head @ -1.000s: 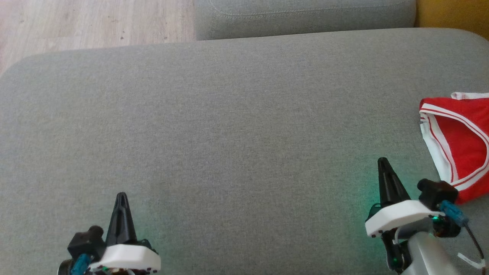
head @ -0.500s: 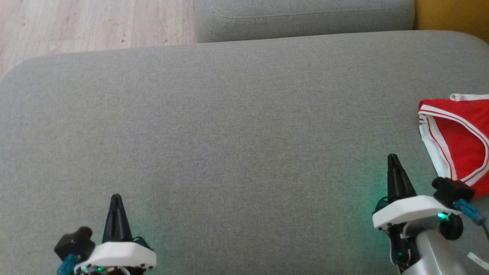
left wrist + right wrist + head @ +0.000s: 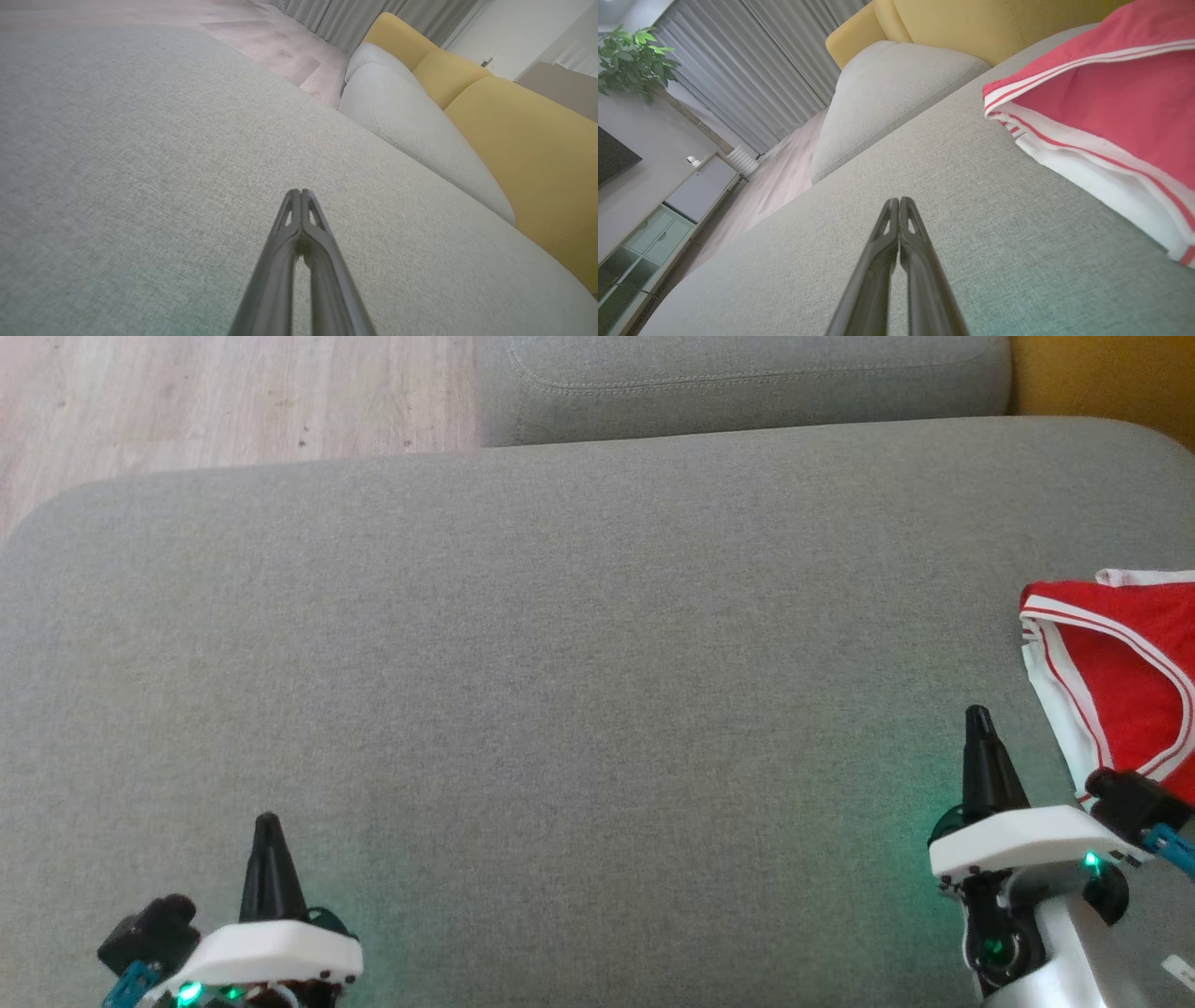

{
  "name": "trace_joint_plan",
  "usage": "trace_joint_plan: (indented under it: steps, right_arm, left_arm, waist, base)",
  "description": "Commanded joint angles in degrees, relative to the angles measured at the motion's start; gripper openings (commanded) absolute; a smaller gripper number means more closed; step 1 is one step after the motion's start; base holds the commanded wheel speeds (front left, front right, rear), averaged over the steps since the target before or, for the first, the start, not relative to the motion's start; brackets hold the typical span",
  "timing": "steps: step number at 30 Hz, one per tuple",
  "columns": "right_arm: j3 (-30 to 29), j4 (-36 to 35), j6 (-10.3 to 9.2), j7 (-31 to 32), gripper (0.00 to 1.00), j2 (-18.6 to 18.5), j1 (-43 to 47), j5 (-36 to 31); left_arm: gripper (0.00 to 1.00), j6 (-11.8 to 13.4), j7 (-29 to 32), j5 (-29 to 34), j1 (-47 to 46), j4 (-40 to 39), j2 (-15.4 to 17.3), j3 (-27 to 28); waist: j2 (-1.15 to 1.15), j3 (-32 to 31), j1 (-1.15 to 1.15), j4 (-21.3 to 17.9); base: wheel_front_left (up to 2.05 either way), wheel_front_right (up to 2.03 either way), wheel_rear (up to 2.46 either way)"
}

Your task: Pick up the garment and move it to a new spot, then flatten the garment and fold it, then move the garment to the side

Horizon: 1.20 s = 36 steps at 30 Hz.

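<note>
Garment (image 3: 1116, 672): red with white stripes, white layer underneath, lying at the right edge of the grey seat (image 3: 579, 663); partly cut off by the picture's border.
Left fingers (image 3: 271, 873): pressed together, gripping nothing, over bare fabric toward the near left of the seat.
Right fingers (image 3: 986, 765): pressed together, empty, just beside the garment's left side, not touching it.
Beyond the far edge: second grey cushion (image 3: 747, 383), wooden floor (image 3: 233, 401), yellow backrest (image 3: 514, 135).
</note>
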Motion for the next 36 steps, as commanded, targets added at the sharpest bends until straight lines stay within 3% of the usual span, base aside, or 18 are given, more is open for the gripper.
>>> trace_joint_plan:
  steps: [1,36]
  right_arm:
    - [-0.20,-2.46,0.06,0.53,0.00,-0.21,-0.89,2.03]
    - [-2.34,-7.02,0.12,6.19,0.00,-0.25,0.87,24.61]
  left_arm:
    - [0.00,-0.39,0.44,-1.82,-2.53,-1.98,0.18,1.09]
    - [0.00,-2.95,6.17,-23.16,-3.46,-3.66,0.27,3.97]
  waist:
    - [0.00,-0.06,0.00,0.00]
    - [0.00,-1.37,0.00,0.02]
  base:
    - [0.00,0.00,0.00]
    - [0.00,0.00,0.00]
